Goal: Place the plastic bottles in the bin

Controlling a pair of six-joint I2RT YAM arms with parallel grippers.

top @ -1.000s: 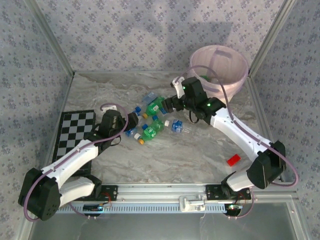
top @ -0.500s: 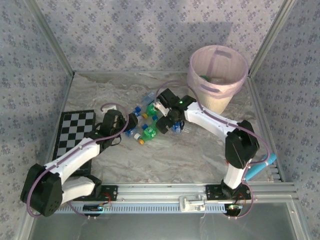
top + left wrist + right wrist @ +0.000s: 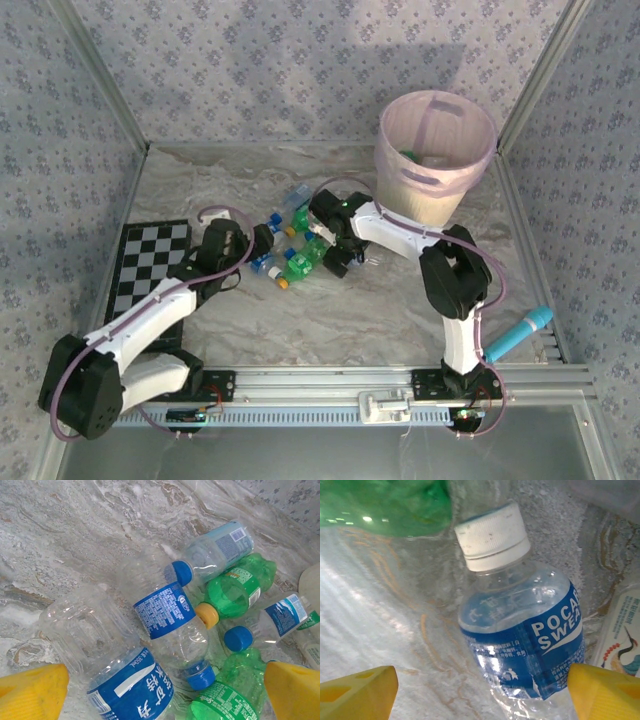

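- Left: stretched forward and low, with left tool (image 3: 162, 692) gaping wide before the plastic bottles (image 3: 165, 615).
- Right: doubled back leftward, with right tool (image 3: 480, 690) open, straddling a white-capped bottle (image 3: 520, 630).

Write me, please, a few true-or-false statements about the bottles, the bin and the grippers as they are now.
1. The bin stands upright at the far right of the table. True.
2. A white-capped bottle lies between the right gripper's fingers. True.
3. The left gripper is shut on a green bottle. False: its fingers are open above the pile of bottles, holding nothing.
4. The checkerboard lies beside the bin. False: it lies at the near left.
5. Every bottle is in the bin. False: several lie on the table.
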